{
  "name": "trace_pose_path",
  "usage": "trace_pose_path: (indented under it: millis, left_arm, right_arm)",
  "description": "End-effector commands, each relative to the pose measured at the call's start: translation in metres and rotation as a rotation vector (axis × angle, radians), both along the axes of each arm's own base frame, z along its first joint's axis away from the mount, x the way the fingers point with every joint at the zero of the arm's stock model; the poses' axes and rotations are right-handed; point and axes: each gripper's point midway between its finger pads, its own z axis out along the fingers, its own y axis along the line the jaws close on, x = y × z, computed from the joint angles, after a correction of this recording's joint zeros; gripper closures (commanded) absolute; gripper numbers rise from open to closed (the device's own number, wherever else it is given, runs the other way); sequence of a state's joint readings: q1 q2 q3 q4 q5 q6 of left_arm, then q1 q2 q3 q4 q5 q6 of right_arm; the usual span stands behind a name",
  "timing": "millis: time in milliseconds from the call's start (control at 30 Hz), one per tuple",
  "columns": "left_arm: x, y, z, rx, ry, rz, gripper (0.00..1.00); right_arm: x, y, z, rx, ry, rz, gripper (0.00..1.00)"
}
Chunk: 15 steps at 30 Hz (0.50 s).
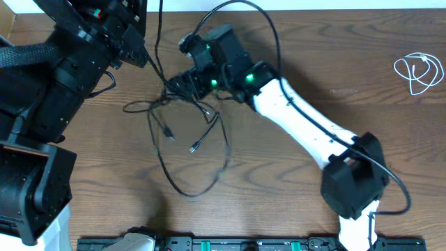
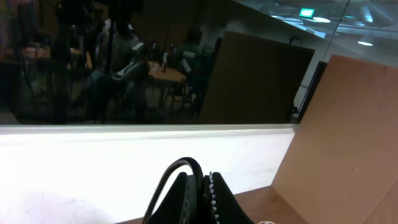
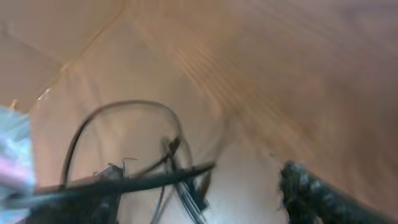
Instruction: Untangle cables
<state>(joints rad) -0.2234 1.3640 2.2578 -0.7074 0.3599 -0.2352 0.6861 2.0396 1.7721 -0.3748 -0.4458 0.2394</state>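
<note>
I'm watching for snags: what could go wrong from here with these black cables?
The left gripper is shut on a cable running to the tangle; pulling could tighten it. The right gripper sits open over several crossed cables and may grab more than one.

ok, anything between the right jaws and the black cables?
Nothing visible. The right gripper sits at the upper edge of the black cables, jaws open, with a strand running across between them in the wrist view.
</note>
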Motion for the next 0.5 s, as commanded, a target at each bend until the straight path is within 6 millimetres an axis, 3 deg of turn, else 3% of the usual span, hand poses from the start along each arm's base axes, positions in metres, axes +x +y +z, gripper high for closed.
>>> trace_pose_path:
  millis: [0,100,167,300,367,467]
  left_arm:
    - [-0.009,0.005,0.011,-0.018,-0.03,0.014,0.93]
    - [-0.012,0.006,0.012,-0.019,-0.035,0.014,0.93]
    - [-0.016,0.007,0.015,-0.021,-0.044,0.016,0.93]
    - [-0.02,0.024,0.021,-0.038,-0.064,0.11,0.93]
    - [-0.021,0.03,0.023,-0.043,-0.067,0.141,0.93]
    - [-0.022,0.031,0.019,-0.039,-0.053,0.145,0.93]
  right_arm:
    - [0.038,0.009,-0.048,-0.004,0.033,-0.201,0.37]
    - [0.054,-0.002,-0.077,-0.032,0.094,-0.326,0.56]
    - [0.068,-0.03,-0.094,-0.103,0.116,-0.422,0.73]
    - [0.081,-0.081,-0.114,-0.201,0.188,-0.513,0.88]
    - [0.079,-0.097,-0.121,-0.227,0.22,-0.436,0.9]
    - [0.051,-0.093,-0.103,-0.109,0.255,-0.079,0.75]
